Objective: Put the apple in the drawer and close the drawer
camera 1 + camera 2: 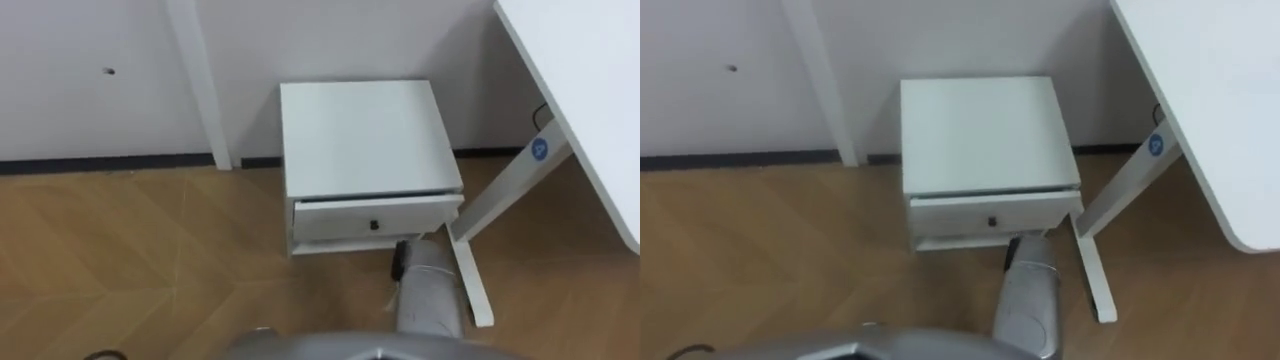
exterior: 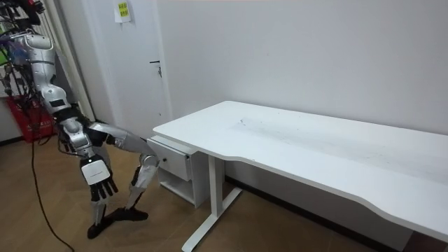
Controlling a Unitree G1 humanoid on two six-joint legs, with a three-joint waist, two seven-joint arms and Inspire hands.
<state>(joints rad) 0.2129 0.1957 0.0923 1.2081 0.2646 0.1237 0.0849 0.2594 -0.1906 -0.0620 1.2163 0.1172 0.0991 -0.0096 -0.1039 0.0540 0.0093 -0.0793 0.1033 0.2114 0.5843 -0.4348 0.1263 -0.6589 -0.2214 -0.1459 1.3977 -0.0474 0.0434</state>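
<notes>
Drawer (image 1: 375,215) slightly ajar; right robot hand (image 1: 400,258) hanging clear of its front; grip indiscernible

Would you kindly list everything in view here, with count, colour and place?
cabinet: one, white, against the wall, left of the desk leg
drawer: one, white with a small dark knob, slightly open at the cabinet's front
desk: one, white, on the robot's right
sticker: one, blue, round, on the desk leg
floor: wood-brown, under everything
door: one, white, at the room view's left
note: one, yellow-green, high up by the door
robot's knee: one, silver-grey, low at the drawer front
right hand: one, dark, open, hanging beside the robot
</notes>
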